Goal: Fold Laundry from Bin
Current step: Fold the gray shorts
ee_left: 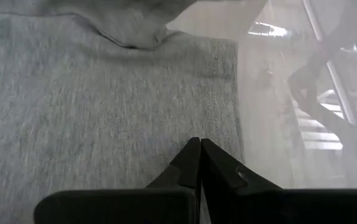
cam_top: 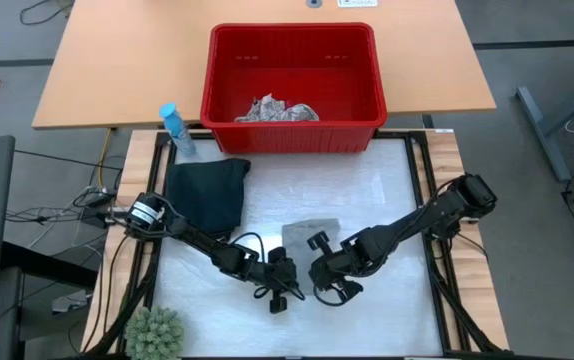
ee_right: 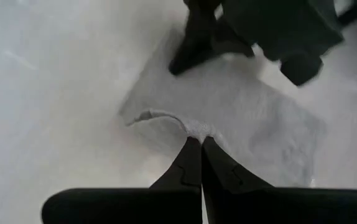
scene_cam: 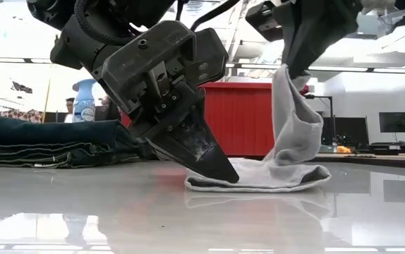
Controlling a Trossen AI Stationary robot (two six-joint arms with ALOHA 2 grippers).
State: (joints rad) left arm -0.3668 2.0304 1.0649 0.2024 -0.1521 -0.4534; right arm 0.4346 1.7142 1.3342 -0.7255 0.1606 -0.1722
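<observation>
White glossy table (cam_top: 387, 200) top, wooden desk (cam_top: 117, 70) behind it. Large red rectangular plastic bin (cam_top: 292, 120) at 12 o'clock holds a white leaf-print cloth (cam_top: 277, 110). Folded dark navy trousers (cam_top: 205, 195) at 10 o'clock. Small plain grey cloth (cam_top: 309, 238) centre. Left hand (scene_cam: 206, 159) closed, tips down at the cloth's edge. Right hand (ee_right: 195, 144) closed, pinching a cloth corner, lifted.

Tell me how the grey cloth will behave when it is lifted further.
Probably floppy: the grey cloth droops from the shut right gripper. Probably light, since a pinch raises it. It may slide, so the shut left gripper pins it.
</observation>
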